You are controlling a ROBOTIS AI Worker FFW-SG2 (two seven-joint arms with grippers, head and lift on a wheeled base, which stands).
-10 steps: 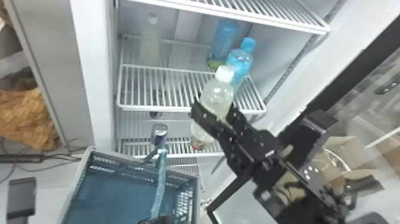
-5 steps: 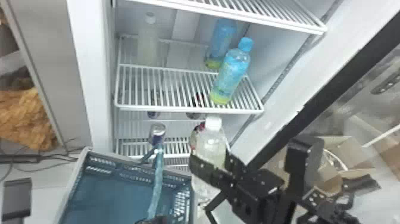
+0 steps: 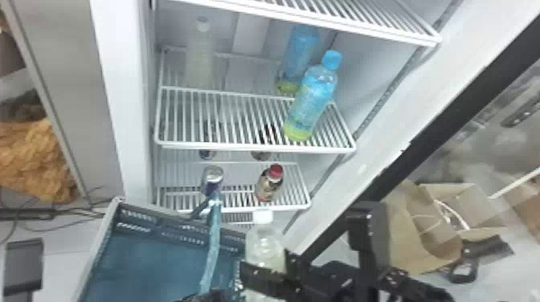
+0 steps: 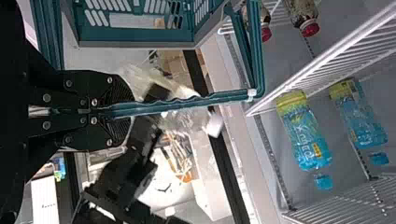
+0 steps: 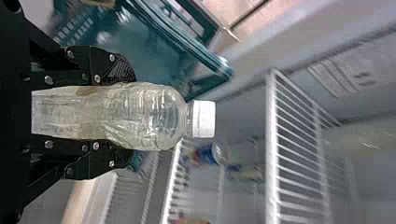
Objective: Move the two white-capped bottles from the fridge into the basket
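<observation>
Two blue bottles (image 3: pixel 311 104) stand above a can (image 3: pixel 212 180) and a red-capped bottle (image 3: pixel 269 185) (a cardboard box (image 3: pixel 426 255) sits off right).

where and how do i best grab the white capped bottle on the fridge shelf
Around the middle of the bottle, I'd say, coming in level from the front of the fridge. It stands upright at the back left, its sides free to close on, while the shelf overhead would likely hinder reaching from above.
</observation>
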